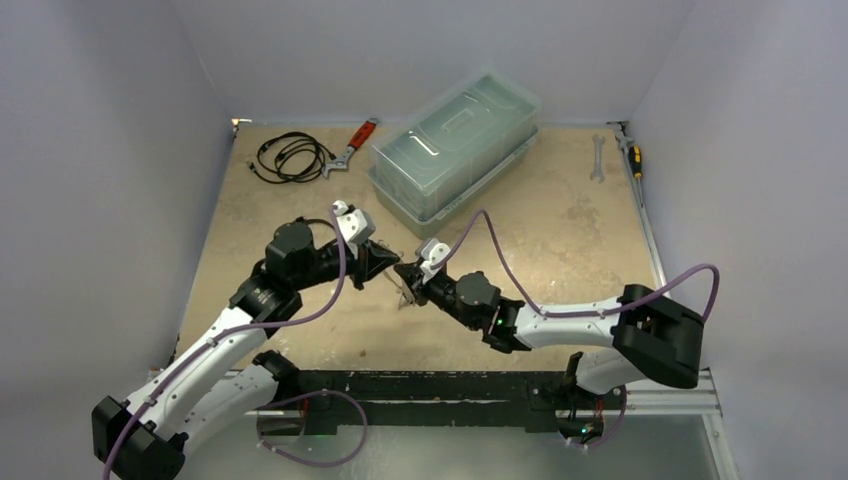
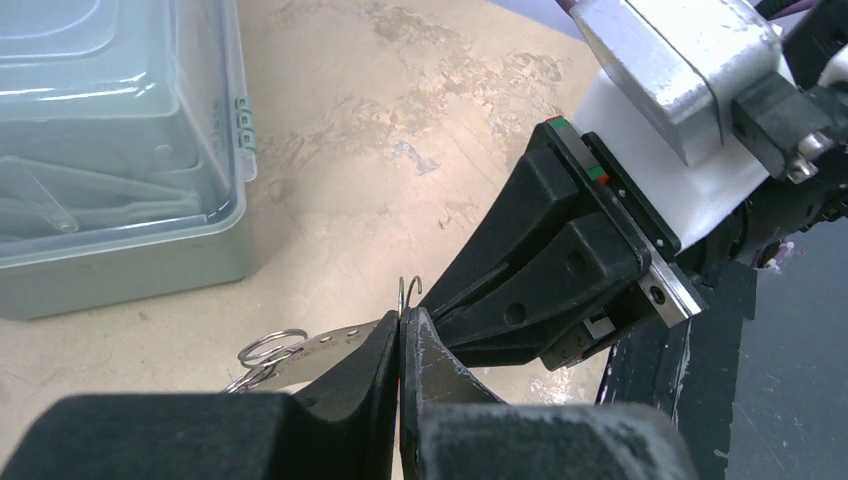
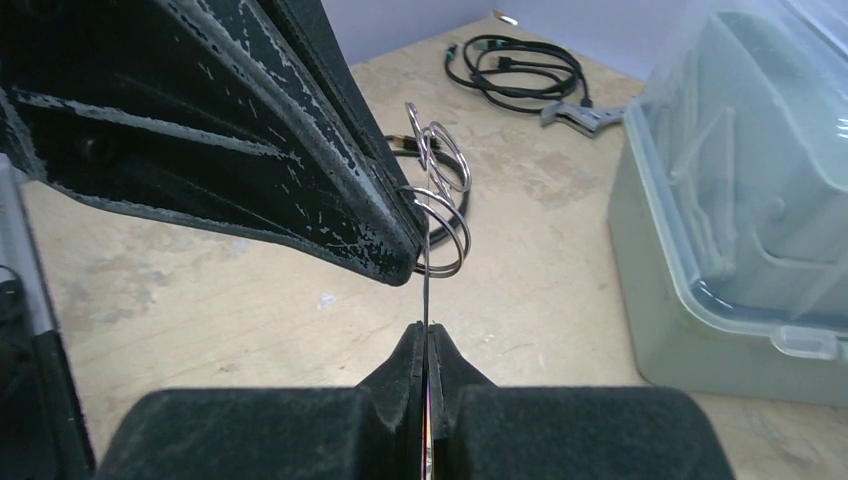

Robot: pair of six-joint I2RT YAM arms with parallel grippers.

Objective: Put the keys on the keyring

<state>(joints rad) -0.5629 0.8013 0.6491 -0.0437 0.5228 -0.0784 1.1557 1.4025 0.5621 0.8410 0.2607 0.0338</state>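
Fingers of right gripper (image 3: 425, 332) pressed together on apparent key (image 3: 424, 292), edge-on, long axis straight ahead; left gripper (image 2: 400, 322), likewise pressed together, meets it tip-to-tip; rings (image 3: 445, 230) beyond.

We see a tan table (image 1: 560, 240), its top worn and blotched with paler patches. At the far left corner lies a coiled black cable (image 1: 290, 157). Just to the right of it lies a red-handled wrench (image 1: 352, 146), its silver head right beside the coil. Near the middle of the far edge sits a clear lidded plastic box (image 1: 455, 145), turned at a slant. At the far right lie a small silver spanner (image 1: 598, 157) and, along the table's right edge, a screwdriver (image 1: 634, 160) with a yellow and black handle.
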